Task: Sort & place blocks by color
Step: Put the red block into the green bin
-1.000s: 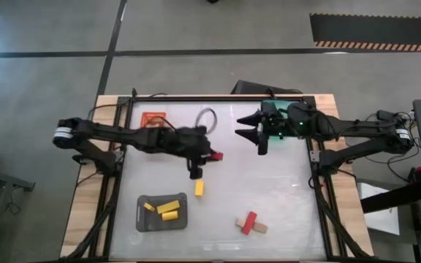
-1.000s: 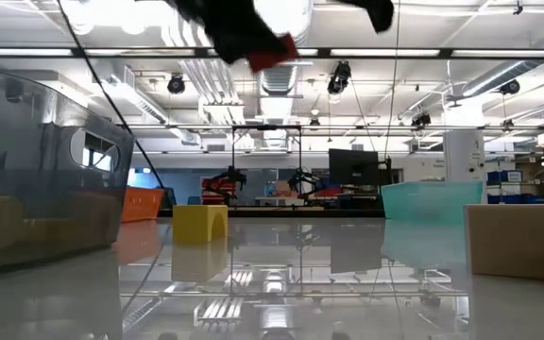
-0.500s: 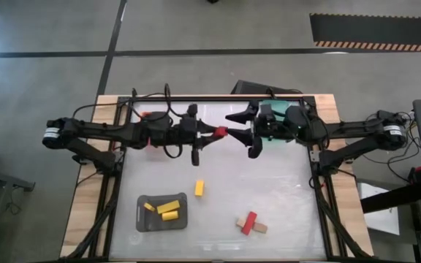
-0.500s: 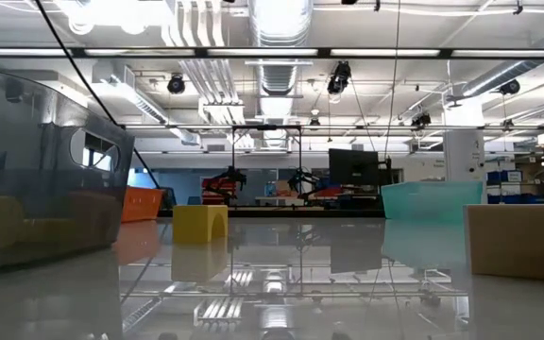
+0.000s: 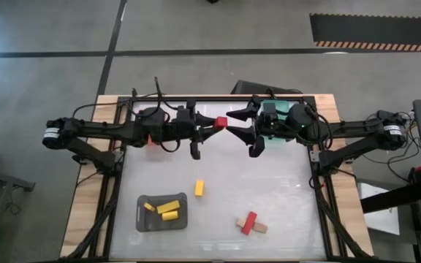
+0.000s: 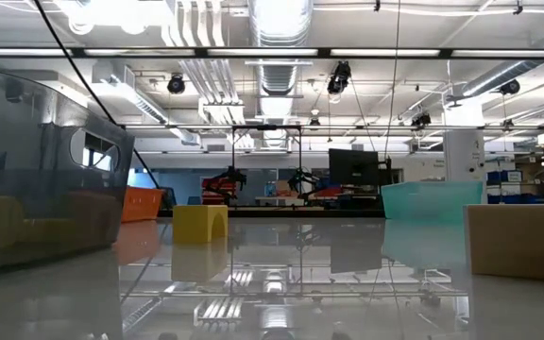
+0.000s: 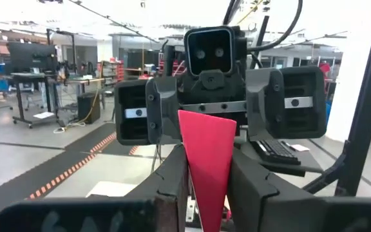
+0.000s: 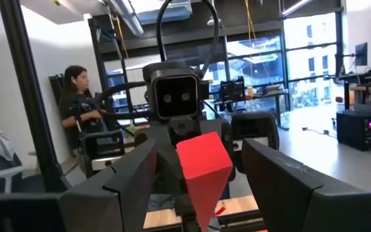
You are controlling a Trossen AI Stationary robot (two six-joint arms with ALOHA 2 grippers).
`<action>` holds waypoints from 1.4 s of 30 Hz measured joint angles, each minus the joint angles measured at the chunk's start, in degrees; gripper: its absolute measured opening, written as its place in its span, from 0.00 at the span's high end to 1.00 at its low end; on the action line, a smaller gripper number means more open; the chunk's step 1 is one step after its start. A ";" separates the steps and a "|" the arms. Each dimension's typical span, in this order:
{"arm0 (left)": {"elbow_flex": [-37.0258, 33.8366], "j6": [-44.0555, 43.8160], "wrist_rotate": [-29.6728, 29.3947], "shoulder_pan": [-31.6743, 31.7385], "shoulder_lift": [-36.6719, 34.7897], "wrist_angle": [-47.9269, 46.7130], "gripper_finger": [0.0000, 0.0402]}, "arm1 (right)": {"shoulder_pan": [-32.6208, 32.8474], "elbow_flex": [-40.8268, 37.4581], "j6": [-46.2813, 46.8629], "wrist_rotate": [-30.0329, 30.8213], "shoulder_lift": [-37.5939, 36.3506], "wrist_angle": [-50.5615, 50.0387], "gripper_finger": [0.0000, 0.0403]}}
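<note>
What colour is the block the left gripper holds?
Red: the small rectangular block, clearest in the left wrist view.

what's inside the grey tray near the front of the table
The grey tray holds three yellow blocks, seen from above. In the low view its tinted wall blurs them, so whether anything lies beneath them cannot be told.

Right hand (image 5: 234, 126) faces the left hand's (image 5: 214, 123) red block (image 5: 221, 122); a yellow block sits near the table centre (image 5: 254, 183)
</note>
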 joint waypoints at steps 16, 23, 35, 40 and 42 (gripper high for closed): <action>-0.01 -0.01 0.69 1.79 0.07 -0.51 0.82 | -0.02 0.70 -2.73 0.32 3.77 1.04 0.46; -0.04 -2.84 1.75 3.74 0.07 0.45 0.82 | -1.62 2.67 -4.05 3.23 3.79 1.25 0.46; -0.07 -9.05 1.97 3.35 0.08 1.24 0.82 | -2.16 4.61 -2.29 2.85 4.15 0.37 0.46; 0.17 -9.05 1.97 3.33 0.48 1.56 0.82 | -2.16 4.52 -2.19 2.99 4.13 0.27 0.46; 0.20 -9.05 1.97 3.33 0.88 2.68 0.82 | -2.16 4.52 -2.13 3.01 4.51 0.48 0.46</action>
